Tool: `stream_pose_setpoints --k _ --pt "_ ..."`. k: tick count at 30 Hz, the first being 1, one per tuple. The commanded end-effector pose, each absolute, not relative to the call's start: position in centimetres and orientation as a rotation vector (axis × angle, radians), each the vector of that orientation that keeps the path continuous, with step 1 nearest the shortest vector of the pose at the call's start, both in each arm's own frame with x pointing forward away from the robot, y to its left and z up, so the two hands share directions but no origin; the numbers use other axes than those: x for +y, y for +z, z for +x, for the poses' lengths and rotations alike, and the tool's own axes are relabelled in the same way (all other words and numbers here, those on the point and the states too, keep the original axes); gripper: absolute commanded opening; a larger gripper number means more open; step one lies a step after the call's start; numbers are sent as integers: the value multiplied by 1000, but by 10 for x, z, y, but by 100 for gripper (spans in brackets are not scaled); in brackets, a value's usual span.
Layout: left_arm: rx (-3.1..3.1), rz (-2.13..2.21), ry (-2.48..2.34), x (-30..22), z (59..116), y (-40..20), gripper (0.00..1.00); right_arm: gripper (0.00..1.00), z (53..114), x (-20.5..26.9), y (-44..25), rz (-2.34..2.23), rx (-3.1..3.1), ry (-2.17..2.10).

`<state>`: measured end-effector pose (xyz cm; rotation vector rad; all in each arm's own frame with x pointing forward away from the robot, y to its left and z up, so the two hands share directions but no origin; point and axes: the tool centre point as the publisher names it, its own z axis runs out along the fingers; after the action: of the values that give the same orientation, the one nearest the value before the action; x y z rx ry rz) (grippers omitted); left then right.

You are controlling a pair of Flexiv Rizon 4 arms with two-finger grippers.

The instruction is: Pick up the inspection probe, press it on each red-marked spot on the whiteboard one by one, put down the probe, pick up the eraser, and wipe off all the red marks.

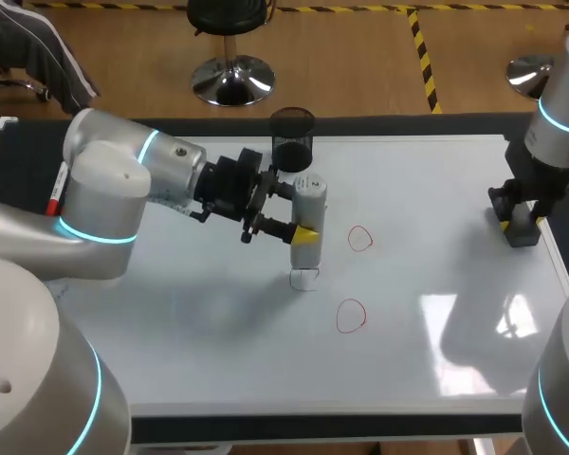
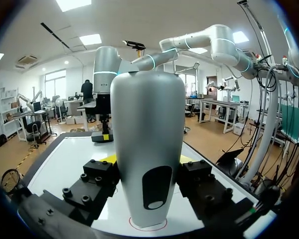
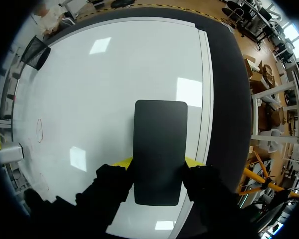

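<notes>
On the whiteboard [image 1: 218, 332], left pincer [image 1: 303, 210], held level, clamps the upright probe [image 1: 310, 194]; right pincer [image 3: 158, 162] clamps the eraser [image 3: 159, 139].

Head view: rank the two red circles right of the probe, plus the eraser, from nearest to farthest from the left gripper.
1. Upper red circle: just right of the left gripper, which holds the inspection probe.
2. Lower red circle: toward the whiteboard's front edge.
3. Eraser: far right edge, in the right gripper.
</notes>
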<state>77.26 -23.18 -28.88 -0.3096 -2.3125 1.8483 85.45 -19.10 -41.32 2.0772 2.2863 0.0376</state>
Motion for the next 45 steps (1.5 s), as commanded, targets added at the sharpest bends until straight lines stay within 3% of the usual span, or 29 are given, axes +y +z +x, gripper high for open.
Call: stream_pose_setpoints --k 1,22,45 --pt "-2326 -310 1835 -226 769 -278 0 0 855 -192 -413 2077 2288 39" --pt "-2324 -292 1874 -200 765 -262 0 0 855 -192 -413 2077 2288 39" --pt "-2372 -234 1915 -123 765 -245 0 0 855 -192 -413 2077 2288 39"
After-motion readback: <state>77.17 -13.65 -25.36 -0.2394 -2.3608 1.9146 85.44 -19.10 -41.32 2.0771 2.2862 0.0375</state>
